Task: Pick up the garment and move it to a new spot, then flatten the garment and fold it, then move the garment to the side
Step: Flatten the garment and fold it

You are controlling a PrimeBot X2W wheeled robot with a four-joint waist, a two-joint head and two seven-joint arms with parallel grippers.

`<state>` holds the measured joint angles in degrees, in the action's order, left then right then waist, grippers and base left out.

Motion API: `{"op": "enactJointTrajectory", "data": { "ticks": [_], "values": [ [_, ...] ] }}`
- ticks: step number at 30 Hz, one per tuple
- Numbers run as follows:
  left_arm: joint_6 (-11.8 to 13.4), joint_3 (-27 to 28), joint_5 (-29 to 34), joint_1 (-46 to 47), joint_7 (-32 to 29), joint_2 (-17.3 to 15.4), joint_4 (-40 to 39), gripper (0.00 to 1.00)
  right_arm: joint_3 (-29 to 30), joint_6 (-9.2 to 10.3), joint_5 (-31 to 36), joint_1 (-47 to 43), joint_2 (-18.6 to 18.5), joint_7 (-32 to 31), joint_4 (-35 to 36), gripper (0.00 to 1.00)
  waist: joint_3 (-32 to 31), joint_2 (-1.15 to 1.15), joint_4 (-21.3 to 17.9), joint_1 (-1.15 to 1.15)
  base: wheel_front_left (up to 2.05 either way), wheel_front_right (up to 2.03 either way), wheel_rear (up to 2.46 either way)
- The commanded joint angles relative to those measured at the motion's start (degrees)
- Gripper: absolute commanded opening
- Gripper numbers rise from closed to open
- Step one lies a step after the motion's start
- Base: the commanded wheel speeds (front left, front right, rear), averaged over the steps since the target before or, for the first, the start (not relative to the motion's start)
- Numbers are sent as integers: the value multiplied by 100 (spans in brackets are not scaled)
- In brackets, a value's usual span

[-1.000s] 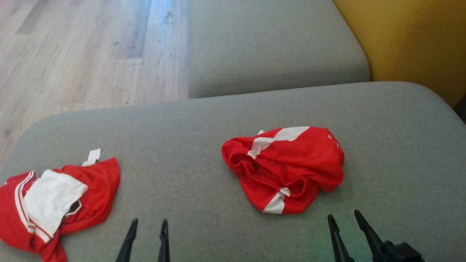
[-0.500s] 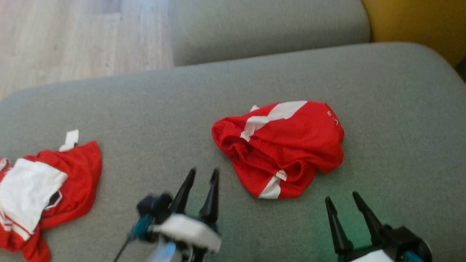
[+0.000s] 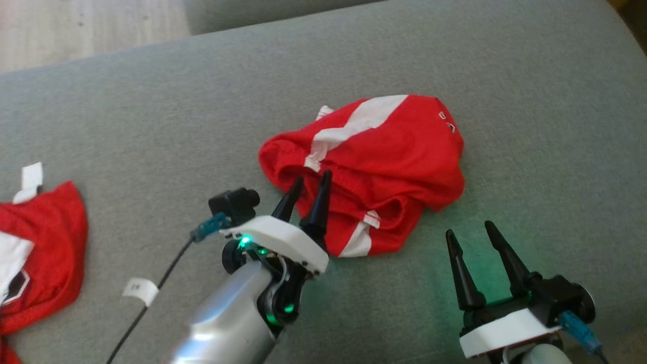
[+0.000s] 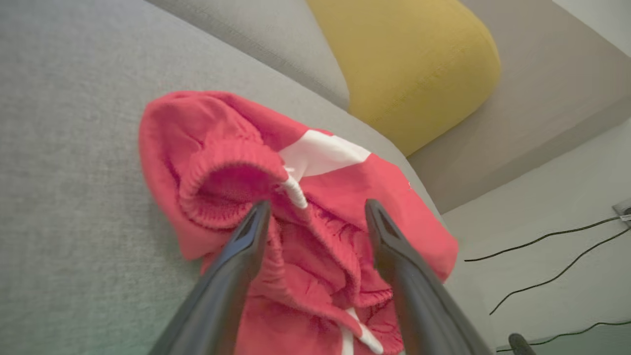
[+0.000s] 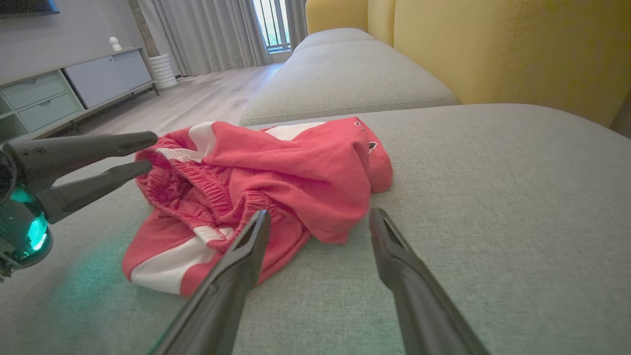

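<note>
Hovering over garment (image 3: pixel 394 146) edge, left gripper (image 3: pixel 313 175) jaws wide, empty, right gripper (image 3: pixel 468 227) same, just beside.

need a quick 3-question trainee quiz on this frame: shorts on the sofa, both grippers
1. True or false: the left gripper is shut on the red shorts.
2. What lies at the head view's left edge? A) a second red-and-white garment B) a yellow towel C) folded jeans
3. Fill in: the right gripper stands ____ over the grey cushion, apart from the shorts.
Key: 1 false, its jaws are open at the waistband. 2 A. 3 open.
</note>
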<state>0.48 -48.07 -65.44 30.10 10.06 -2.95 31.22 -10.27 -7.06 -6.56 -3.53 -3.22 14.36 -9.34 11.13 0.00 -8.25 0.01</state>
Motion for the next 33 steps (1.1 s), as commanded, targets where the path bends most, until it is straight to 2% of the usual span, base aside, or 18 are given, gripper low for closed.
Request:
{"op": "enactJointTrajectory", "data": {
  "ticks": [1, 6, 11, 12, 13, 14, 15, 16, 17, 18, 21, 25, 29, 33],
  "values": [
    [35, 106, -280, 262, -57, 7, -59, 100, -122, -43, -26, 172, -106, 63, 154, 100, 80, 0, -116, -1, 0, 0, 0],
    [133, 66, -843, 561, -9, 7, 303, 100, -86, -43, -28, 194, -105, 63, 146, 100, 139, 0, -225, -1, 0, 0, 0],
    [95, 7, -1142, 791, 143, 7, 587, 100, -88, -43, -27, 235, -95, 63, 155, 100, 193, 0, -289, -1, 0, 0, 0],
    [73, -15, -1190, 827, 167, 7, 634, 89, -89, -43, -28, 242, -92, 63, 154, 100, 201, 0, -299, -1, 0, 0, 0],
    [54, -42, -1226, 860, 190, 7, 676, 67, -88, -43, -29, 248, -89, 63, 152, 100, 209, 0, -306, -1, 0, 0, 0],
    [37, -75, -1256, 891, 212, 7, 715, 36, -88, -43, -28, 255, -87, 63, 147, 100, 216, 0, -314, -1, 0, 0, 0],
    [28, -106, -1286, 920, 231, 7, 756, 29, -90, -43, -28, 262, -85, 63, 142, 100, 221, 0, -322, -1, 0, 0, 0],
    [28, -106, -1286, 920, 231, 7, 756, 29, -90, -43, -28, 262, -85, 63, 142, 100, 221, 0, -322, -1, 0, 0, 0],
    [32, -182, -1315, 987, 262, 7, 845, 6, -94, -43, -29, 275, -82, 63, 130, 100, 234, 0, -337, -1, 0, 0, 0],
    [40, -215, -1331, 1020, 276, 7, 893, 0, -95, -43, -30, 283, -82, 63, 124, 100, 240, 0, -343, -1, 0, 0, 0],
    [13, -309, -1280, 1132, 348, 7, 1028, 0, -89, -43, -28, 303, -77, 63, 107, 100, 239, 0, -355, -1, 0, 0, 0],
    [-320, -369, -1061, 1309, 452, 7, 997, 0, -87, -43, -32, 295, -64, 63, 75, 100, 162, 0, -357, -1, 0, 0, 0],
    [-620, -524, -976, 1452, 479, 7, 540, 0, -166, -43, -48, 271, -52, 63, 2, 100, -16, 0, -390, -1, 0, 0, 0],
    [-757, -817, -1128, 1531, 462, 7, -212, 0, -232, -43, -61, 252, -38, 63, -28, 100, -187, 0, -477, -1, 0, 0, 0]
  ]
}}
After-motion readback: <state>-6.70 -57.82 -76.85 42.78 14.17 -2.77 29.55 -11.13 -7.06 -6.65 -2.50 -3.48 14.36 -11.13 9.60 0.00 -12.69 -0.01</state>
